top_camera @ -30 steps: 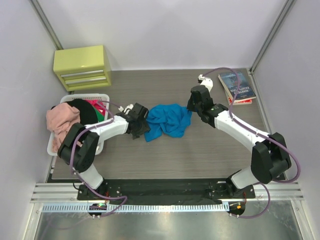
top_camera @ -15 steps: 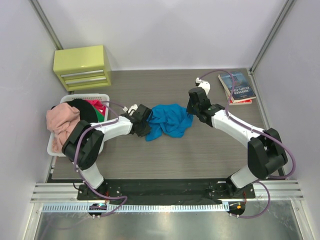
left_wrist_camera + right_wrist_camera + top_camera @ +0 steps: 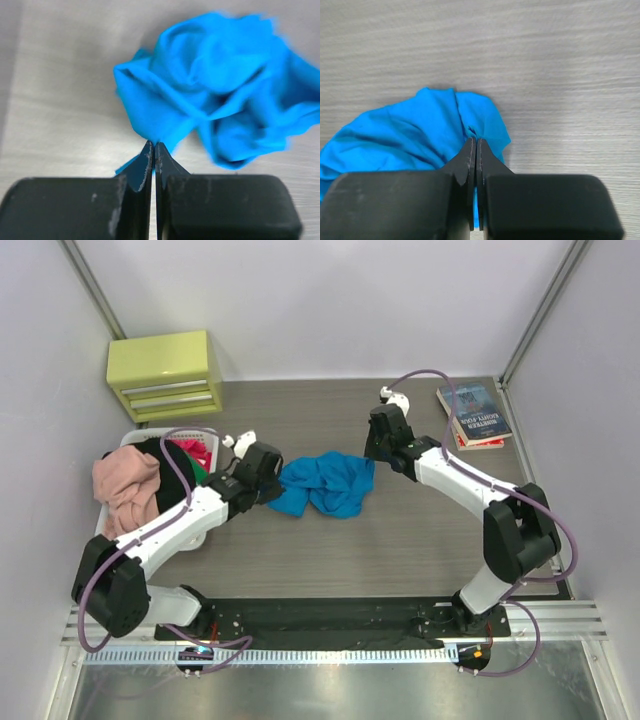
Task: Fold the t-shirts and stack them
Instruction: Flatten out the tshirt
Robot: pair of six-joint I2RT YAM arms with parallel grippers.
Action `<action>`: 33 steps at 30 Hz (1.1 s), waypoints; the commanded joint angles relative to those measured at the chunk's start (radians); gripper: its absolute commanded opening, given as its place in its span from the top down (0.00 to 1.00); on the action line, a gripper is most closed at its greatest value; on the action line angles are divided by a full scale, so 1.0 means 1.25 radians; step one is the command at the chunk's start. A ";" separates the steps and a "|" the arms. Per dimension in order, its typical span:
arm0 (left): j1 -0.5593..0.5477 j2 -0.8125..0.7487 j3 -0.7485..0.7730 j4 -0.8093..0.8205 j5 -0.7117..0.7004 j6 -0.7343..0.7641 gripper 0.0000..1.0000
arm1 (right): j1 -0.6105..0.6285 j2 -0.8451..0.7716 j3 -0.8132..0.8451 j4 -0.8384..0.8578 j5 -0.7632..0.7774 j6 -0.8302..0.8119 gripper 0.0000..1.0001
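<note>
Operator: Shirt status first. We have the turquoise t-shirt (image 3: 325,483) lying bunched on the table (image 3: 330,560), about mid-way between the two arms, unfolded. The pink t-shirt (image 3: 125,482) and black t-shirt (image 3: 168,460) sit heaped in the basket (image 3: 108,535) at the left edge.

Recorder: Grips?

Operator: Left gripper (image 3: 272,483) is at the shirt's left edge. On the left wrist view the fingers (image 3: 145,165) are pressed together with a sliver of blue caught at the tips, so we log it as pinching the cloth. Right gripper (image 3: 369,460) is at the far-right edge; its wrist view shows the jaws likewise closed, with the cloth gathering into the tips.

Recorder: Why opposite edges?

Operator: Our reading: with one pinch each side, pulling apart should draw the bundle flat before any fold. The shirt is too crumpled to fold as it lies. The books (image 3: 475,412) are well apart from the work.

Recorder: Change against the frame one second back?

Operator: The left arm has swung: its elbow was over the basket and now stretches toward the near edge, and the gripper sits further left. The shirt has been dragged left with it. The right gripper has shifted slightly left. The cloth remains wadded, not spread.
</note>
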 commanded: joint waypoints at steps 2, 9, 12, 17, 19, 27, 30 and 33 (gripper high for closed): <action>-0.009 -0.040 -0.134 -0.009 0.016 -0.069 0.95 | -0.001 -0.017 -0.044 0.000 -0.012 0.023 0.99; -0.020 -0.059 -0.132 -0.072 0.022 -0.077 0.31 | -0.002 -0.062 -0.117 -0.043 0.036 0.027 0.99; -0.021 -0.100 -0.173 -0.095 0.033 -0.118 0.30 | -0.001 -0.072 -0.137 -0.047 0.042 0.032 0.99; -0.020 -0.181 -0.301 0.038 0.088 -0.169 0.35 | -0.002 -0.051 -0.116 -0.049 0.025 0.030 0.99; -0.020 -0.181 -0.322 0.072 0.104 -0.194 0.41 | -0.002 -0.035 -0.102 -0.062 0.024 0.021 0.99; -0.020 -0.090 -0.355 0.161 0.086 -0.256 0.46 | -0.001 -0.007 -0.068 -0.075 0.013 0.012 0.99; -0.020 -0.043 -0.347 0.196 0.080 -0.246 0.47 | -0.001 -0.001 -0.059 -0.078 0.021 0.003 0.99; -0.020 -0.006 -0.336 0.224 0.076 -0.236 0.54 | -0.002 0.000 -0.053 -0.085 0.028 -0.002 0.99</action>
